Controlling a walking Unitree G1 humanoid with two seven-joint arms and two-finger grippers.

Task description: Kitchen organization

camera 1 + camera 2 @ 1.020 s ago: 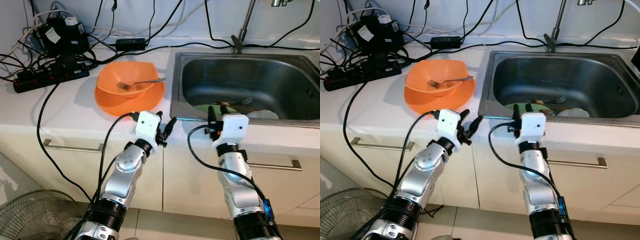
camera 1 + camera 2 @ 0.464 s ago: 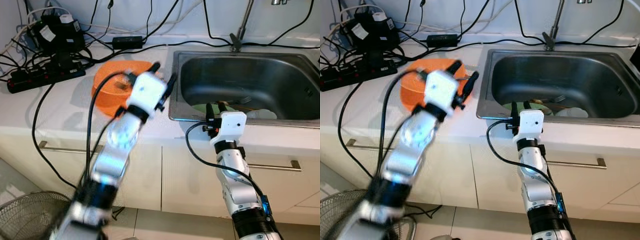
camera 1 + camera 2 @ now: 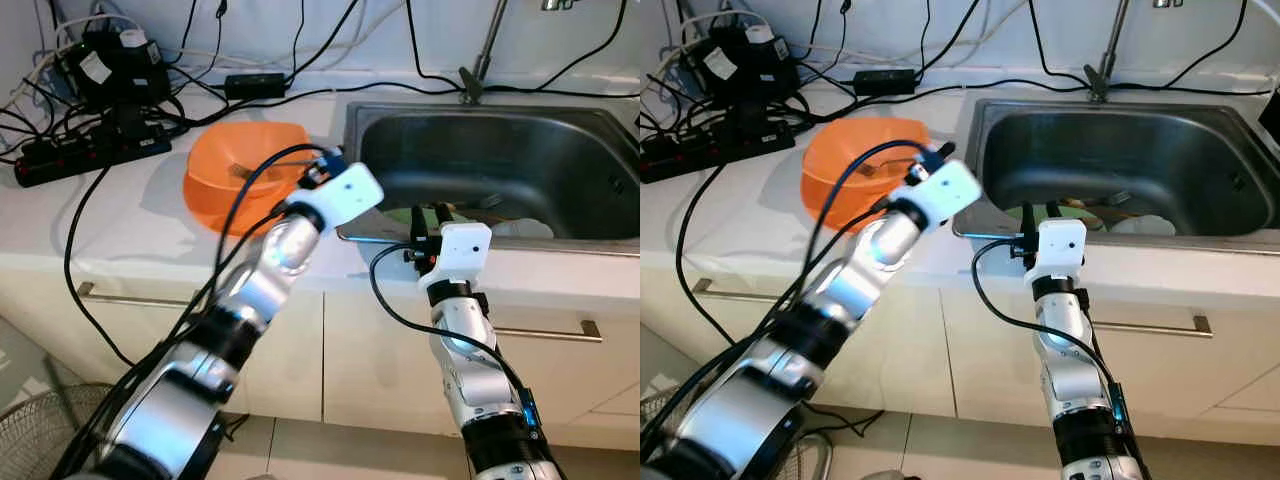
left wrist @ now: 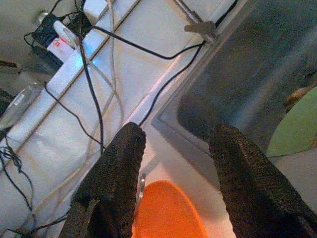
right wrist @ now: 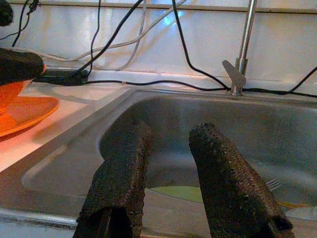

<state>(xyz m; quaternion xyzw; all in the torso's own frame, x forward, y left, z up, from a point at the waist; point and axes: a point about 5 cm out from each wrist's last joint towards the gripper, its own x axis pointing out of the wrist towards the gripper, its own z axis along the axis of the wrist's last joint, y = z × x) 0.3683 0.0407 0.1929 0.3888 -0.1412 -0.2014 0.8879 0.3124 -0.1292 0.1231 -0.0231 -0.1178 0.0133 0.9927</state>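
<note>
Orange plastic bowl [image 3: 240,172] beside steel sink [image 3: 500,160]; both rough-padded grippers [image 4: 176,148] [image 5: 166,163] gape, empty.

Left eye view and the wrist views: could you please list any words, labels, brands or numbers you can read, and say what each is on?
No text is legible.
White label on the black power adapter: too small and blurred to read.
Red-and-white marking on the adapter in the left wrist view: blurred, unreadable.
Black power strip: no readable marking.
Orange bowl and sink: no print visible.
</note>
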